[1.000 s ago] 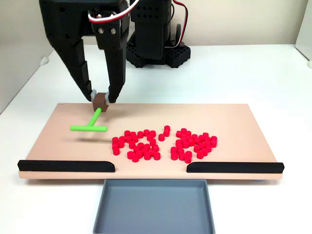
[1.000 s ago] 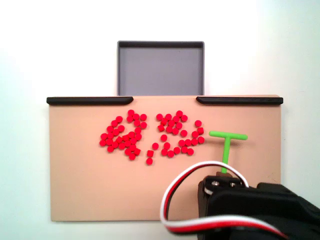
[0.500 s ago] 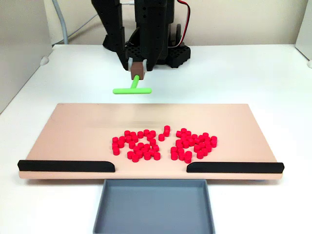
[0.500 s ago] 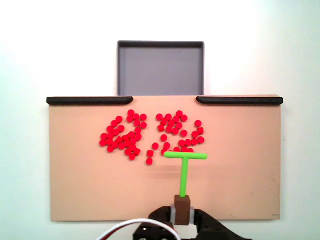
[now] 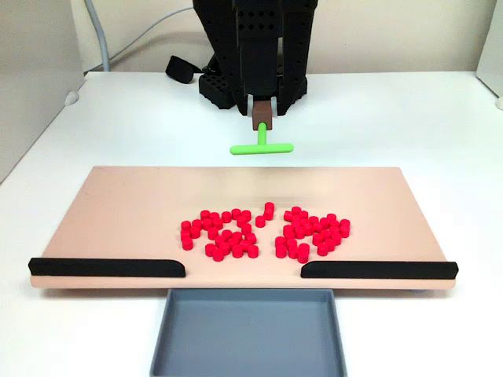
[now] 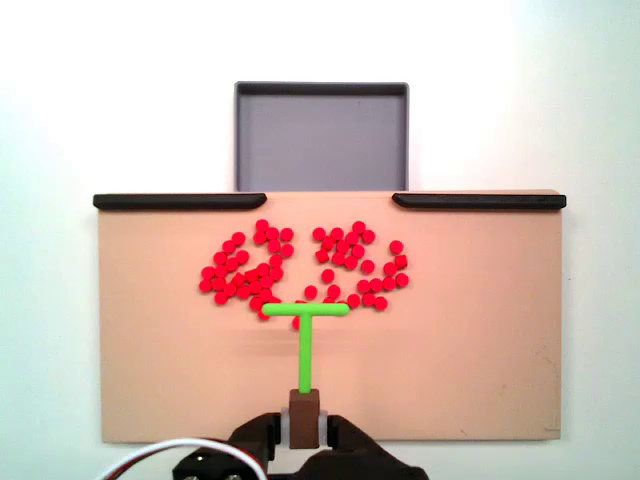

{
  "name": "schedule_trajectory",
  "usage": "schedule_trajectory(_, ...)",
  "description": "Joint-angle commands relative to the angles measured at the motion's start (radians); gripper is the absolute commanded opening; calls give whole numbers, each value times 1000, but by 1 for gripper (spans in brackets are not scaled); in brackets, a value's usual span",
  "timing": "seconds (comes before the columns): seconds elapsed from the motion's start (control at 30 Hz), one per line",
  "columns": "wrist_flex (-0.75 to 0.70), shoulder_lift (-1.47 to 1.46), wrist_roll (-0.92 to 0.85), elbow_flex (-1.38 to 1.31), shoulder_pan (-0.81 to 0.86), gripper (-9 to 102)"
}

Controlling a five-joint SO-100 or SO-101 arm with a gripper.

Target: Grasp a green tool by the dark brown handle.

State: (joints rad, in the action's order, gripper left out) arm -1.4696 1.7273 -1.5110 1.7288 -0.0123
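Shifted rightward in a fixed view, the gripper [image 5: 262,118] holds its fingers clamped on the dark brown handle [image 5: 262,115]; the green tool [image 5: 261,144] hangs toward 6 o'clock above the board [image 5: 118,212].

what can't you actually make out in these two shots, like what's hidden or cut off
- Gripper fingertips: in a fixed view the arm's dark body hides how they meet the dark brown handle.
- Gripper in a fixed view: cut off by the bottom edge.
- Red cylinders: the green tool crossbar covers a few.
- Height of the tool above the board: cannot be told.
- Grey tray: cut by the bottom edge.
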Motion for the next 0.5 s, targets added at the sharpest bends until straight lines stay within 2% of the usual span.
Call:
schedule_trajectory(0.0, 2, 8, -15, -9, -3, 0)
schedule_trajectory(0.47, 8, 41, -114, -8, 23, 0)
